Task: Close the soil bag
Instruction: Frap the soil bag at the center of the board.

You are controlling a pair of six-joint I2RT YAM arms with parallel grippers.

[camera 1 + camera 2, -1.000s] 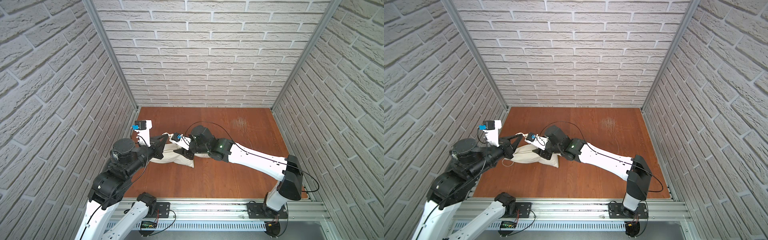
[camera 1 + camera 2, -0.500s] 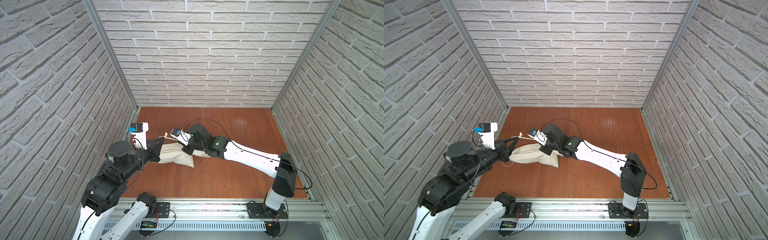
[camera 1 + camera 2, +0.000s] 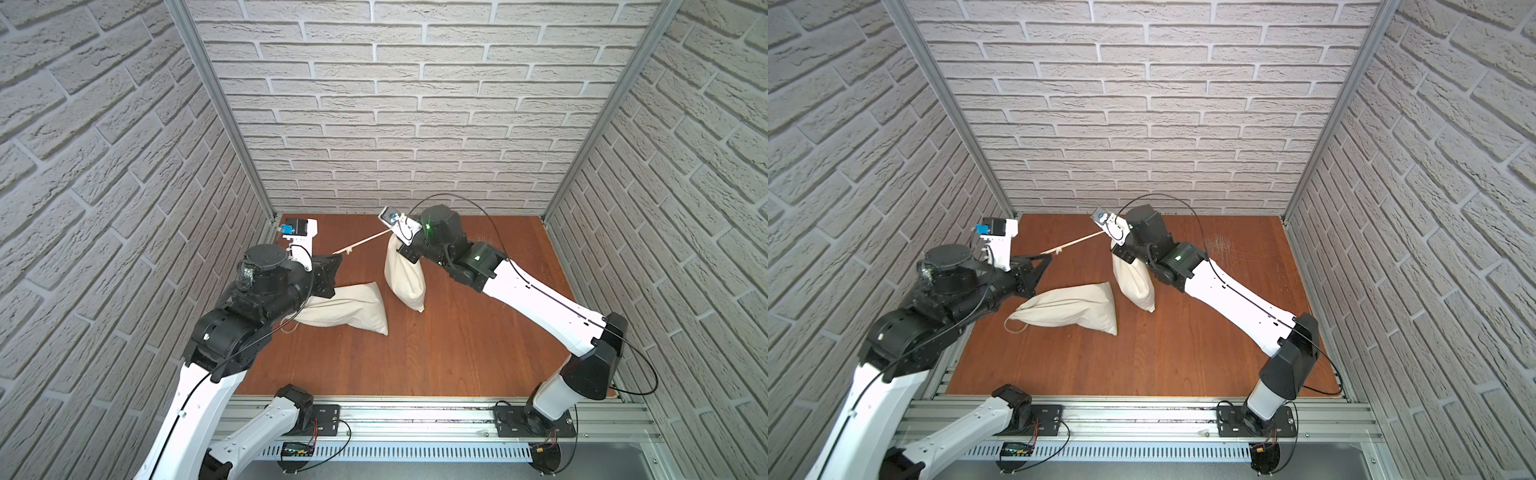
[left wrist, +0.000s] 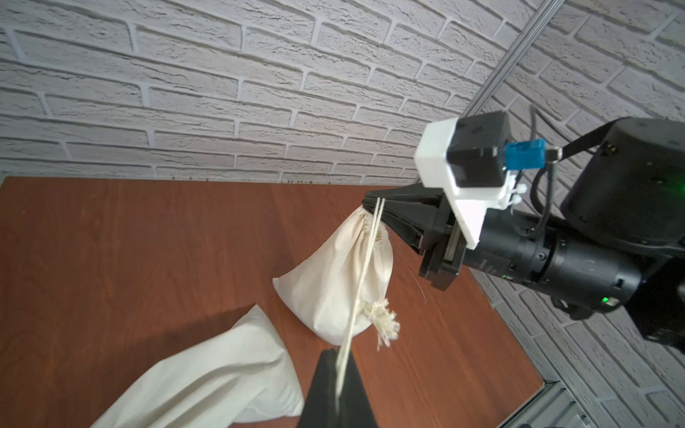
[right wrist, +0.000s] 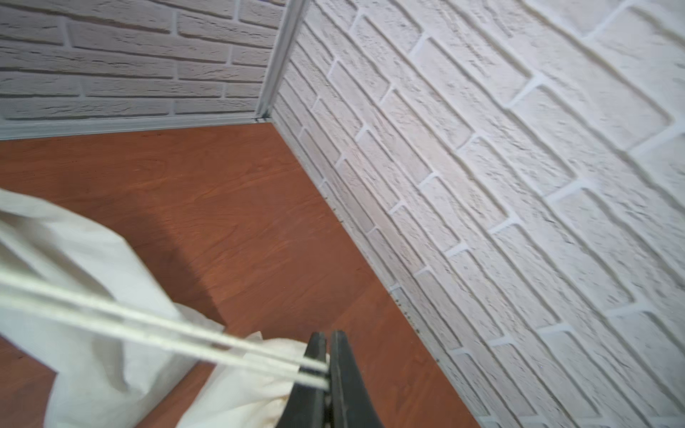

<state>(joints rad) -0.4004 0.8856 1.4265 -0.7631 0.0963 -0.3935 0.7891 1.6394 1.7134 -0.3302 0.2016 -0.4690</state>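
Note:
The soil bag [image 3: 405, 278] [image 3: 1136, 278] is a cream cloth sack hanging upright from its gathered neck, its lower end at or near the wooden floor. My right gripper [image 3: 399, 247] [image 3: 1115, 245] [image 4: 367, 202] [image 5: 328, 339] is shut on the drawstring right at that neck [image 5: 252, 385]. The double drawstring [image 3: 365, 241] [image 3: 1077, 241] [image 4: 365, 266] [image 5: 148, 326] runs taut to my left gripper [image 3: 338, 257] [image 3: 1050, 257] [image 4: 338, 355], which is shut on it. A frayed string end [image 4: 381, 322] dangles just short of the left jaws.
A second cream sack [image 3: 349, 309] [image 3: 1075, 307] [image 4: 207, 385] lies on its side on the floor [image 3: 457, 340] beside the left arm, with a loose string loop [image 3: 1013, 328] at its mouth. Brick-pattern walls [image 3: 395, 145] close in three sides.
The right gripper closed at the bag's neck and lifted the bag up and back, away from the lying sack. The left gripper stayed almost in place, and the drawstring is now stretched tight.

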